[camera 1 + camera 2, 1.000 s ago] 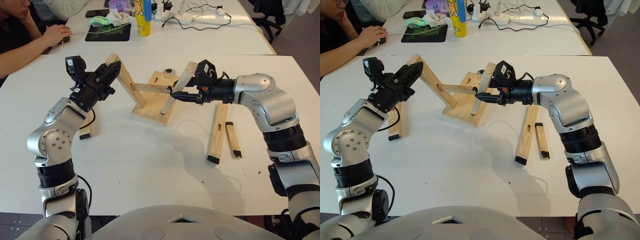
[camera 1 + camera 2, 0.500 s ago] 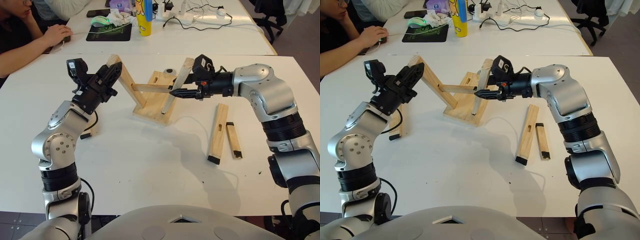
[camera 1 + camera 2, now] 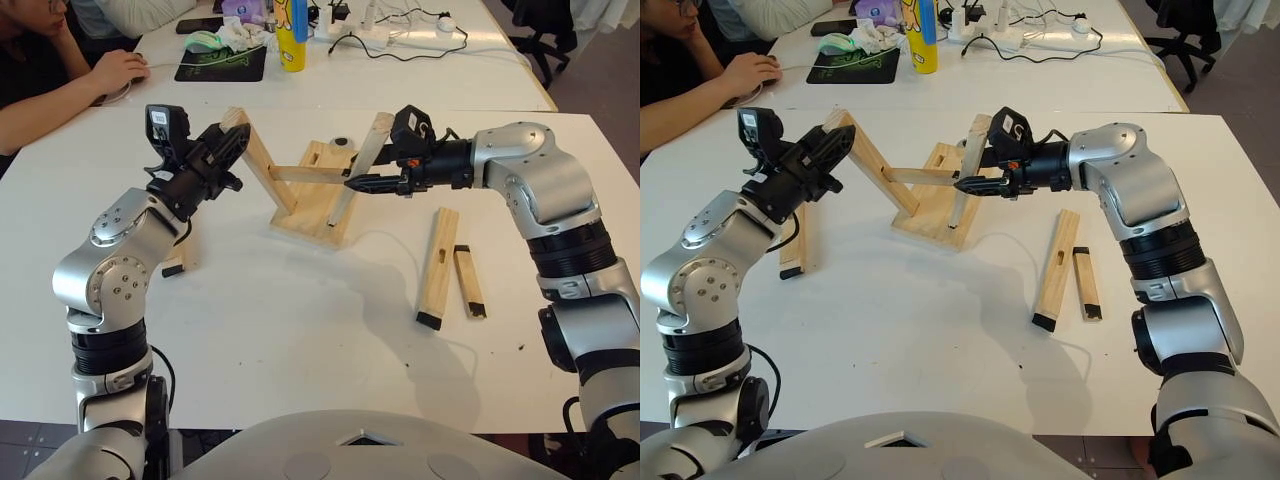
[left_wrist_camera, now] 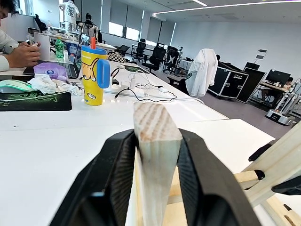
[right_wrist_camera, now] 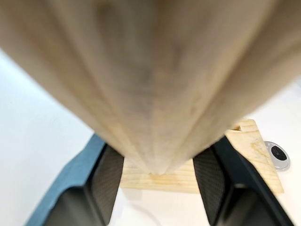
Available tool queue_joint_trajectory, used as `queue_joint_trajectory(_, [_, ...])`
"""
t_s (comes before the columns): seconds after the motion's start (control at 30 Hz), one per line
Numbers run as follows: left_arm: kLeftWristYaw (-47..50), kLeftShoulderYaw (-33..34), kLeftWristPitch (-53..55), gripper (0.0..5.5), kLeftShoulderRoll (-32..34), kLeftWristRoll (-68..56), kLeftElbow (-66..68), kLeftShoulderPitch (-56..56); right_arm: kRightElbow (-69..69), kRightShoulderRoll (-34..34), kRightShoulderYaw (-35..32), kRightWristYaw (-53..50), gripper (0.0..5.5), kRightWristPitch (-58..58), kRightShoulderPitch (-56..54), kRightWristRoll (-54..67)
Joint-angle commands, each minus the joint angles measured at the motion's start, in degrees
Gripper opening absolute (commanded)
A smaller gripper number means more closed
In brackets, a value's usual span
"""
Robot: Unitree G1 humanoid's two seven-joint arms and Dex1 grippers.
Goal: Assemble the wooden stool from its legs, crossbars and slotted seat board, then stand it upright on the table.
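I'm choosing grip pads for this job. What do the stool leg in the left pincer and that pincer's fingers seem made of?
Stool leg: pale, bare softwood, perhaps pine; growth rings show on its sawn end, no gloss. Left pincer fingers: matte black, finely textured on the gripping faces, probably plastic or rubber; the look leaves that open.

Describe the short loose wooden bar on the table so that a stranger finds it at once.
On the white table, look to the robot's right, where two loose wooden pieces lie side by side. The short crossbar is the outer one, farther right than the long slotted leg. It is shorter and narrower than that leg.
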Motion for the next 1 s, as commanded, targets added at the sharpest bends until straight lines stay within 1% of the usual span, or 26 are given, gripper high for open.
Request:
queue_joint_trajectory(0.03, [-1.4, -3.22, 2.18, 1.22, 0.89, 0.9, -1.48, -1.75, -0.16, -0.63, 1.73, 1.19, 2.05, 4.63, 3.57, -1.26])
queue_joint_trajectory(0.27, [-1.32, -3.89, 4.86, 1.2, 1.07, 0.61, -2.54, -3.76, -7.06, -1.23, 0.95, 1.86, 2.05, 9.03, 4.61, 0.92])
queue_joint_trajectory(0.37, [-0.28, -3.65, 7.28, 1.18, -0.3, -1.68, -5.64, -3.3, -10.06, -3.47, 0.66, 2.23, 2.05, 10.81, 6.79, 1.03])
queue_joint_trajectory(0.47, [1.37, -3.73, 9.56, 1.18, -1.93, -3.18, -9.1, -1.22, -14.92, -7.21, 0.38, 2.37, 2.05, 12.91, 11.32, 1.88])
queue_joint_trajectory(0.63, [5.86, -2.93, 13.07, 1.18, -5.48, -6.05, -15.58, 3.7, -21.8, -11.83, -2.92, 0.23, 2.05, 17.16, 18.16, 5.9])
queue_joint_trajectory(0.73, [7.67, -2.6, 14.52, 1.17, -6.4, -7.49, -18.01, 5.35, -24.26, -13.08, -4.14, -1.29, 2.05, 18.89, 20.75, 7.87])
queue_joint_trajectory(0.83, [8.55, -2.63, 15.49, 1.17, -5.84, -7.64, -19.21, 5.39, -26.03, -13.83, -5.0, -2.45, 2.05, 20.32, 22.02, 10.08])
queue_joint_trajectory(1.0, [6.97, -4.17, 15.34, 1.15, -2.1, -3.86, -18.58, 5.99, -27.9, -15.93, -7.25, -2.18, 2.05, 20.91, 24.5, 13.41])
